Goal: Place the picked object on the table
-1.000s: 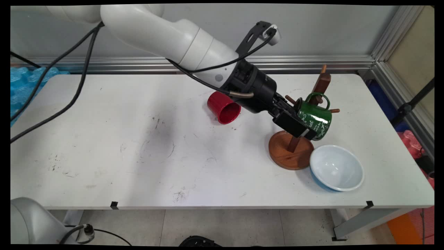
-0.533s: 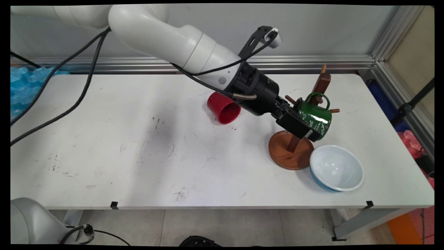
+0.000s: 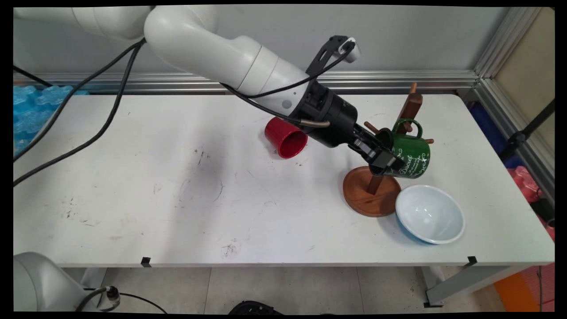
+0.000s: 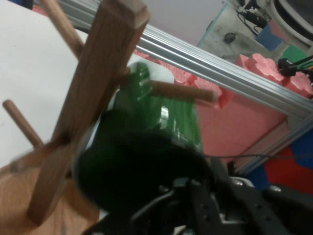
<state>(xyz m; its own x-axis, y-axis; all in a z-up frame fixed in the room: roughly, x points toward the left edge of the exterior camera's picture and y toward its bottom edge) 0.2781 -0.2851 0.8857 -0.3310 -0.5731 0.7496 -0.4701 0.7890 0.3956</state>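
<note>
Gripper pinched the green mug's rim beside the wooden mug tree, hiding part of its post. The red cup lay partly behind the wrist.

The main view is taken from a fixed camera above the near side of the white table, directed downward across it toward the rear wall; the whole tabletop is covered from a distance. The hand view is taken from the camera on the hand, directed along the gripper at very close range. Shared by both views are the wooden mug stand and the green mug.
</note>
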